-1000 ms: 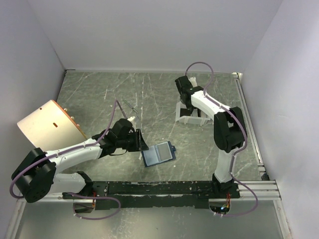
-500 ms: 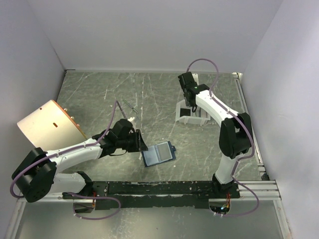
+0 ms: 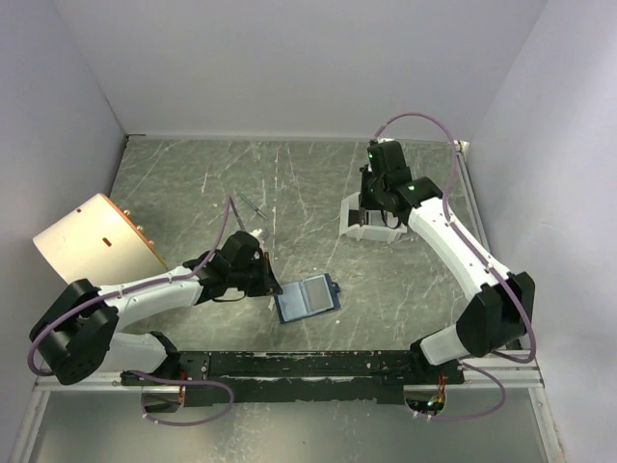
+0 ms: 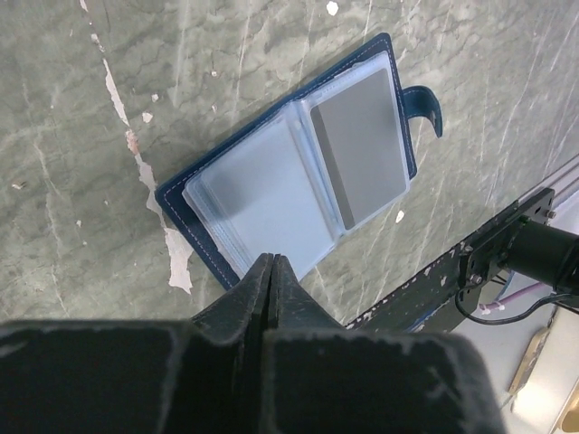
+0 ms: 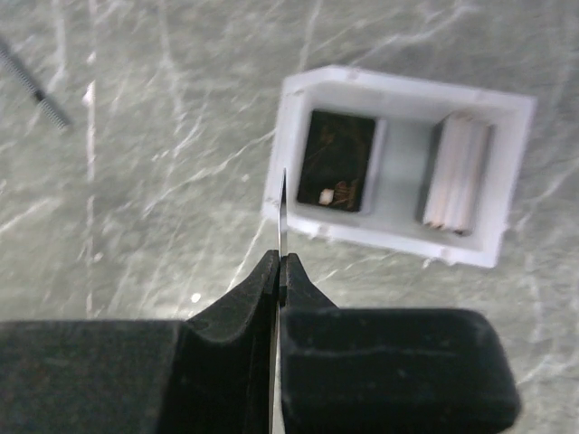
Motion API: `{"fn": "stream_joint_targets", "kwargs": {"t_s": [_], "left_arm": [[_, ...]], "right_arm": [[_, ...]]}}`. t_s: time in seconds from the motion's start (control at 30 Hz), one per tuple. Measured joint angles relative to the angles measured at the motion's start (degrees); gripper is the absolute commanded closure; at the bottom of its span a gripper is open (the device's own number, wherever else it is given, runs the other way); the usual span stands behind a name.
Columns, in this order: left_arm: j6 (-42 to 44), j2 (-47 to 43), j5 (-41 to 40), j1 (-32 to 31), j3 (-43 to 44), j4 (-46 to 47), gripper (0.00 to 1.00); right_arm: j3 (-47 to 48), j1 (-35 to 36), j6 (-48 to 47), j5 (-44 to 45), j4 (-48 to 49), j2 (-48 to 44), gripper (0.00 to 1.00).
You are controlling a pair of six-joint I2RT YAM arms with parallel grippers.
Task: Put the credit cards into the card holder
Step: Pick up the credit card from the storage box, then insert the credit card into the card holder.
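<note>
Having pressed together empty beside the card holder, left fingers; right fingers rose, pinching a credit card

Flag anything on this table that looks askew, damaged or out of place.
The card holder lies open, skewed to the table edge, a grey card in one pocket. White chips scar the table beside it. Nothing spilled.
</note>
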Motion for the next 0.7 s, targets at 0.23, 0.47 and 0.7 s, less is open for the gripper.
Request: {"fn": "stream_joint_targets", "kwargs": {"t_s": [0.23,0.47,0.7], "left_arm": [[-1.49,0.98,0.63,0.0,-1.84,3.78,0.93],[-2.8,3.32,0.85,0.0,-4.42,6.19,0.93],[-3.02,4.96,0.9,0.0,-4.9,7.5,0.93]], "right_arm": [[-10.08,2.03,2.05,-13.88,4.66,-6.99,1.0],[-19.32,5.75,5.14,-25.31,10.91,-10.58,1.0],[-26.69,7.58,8.55,-30.64,17.33,-11.78,1.0]]}}
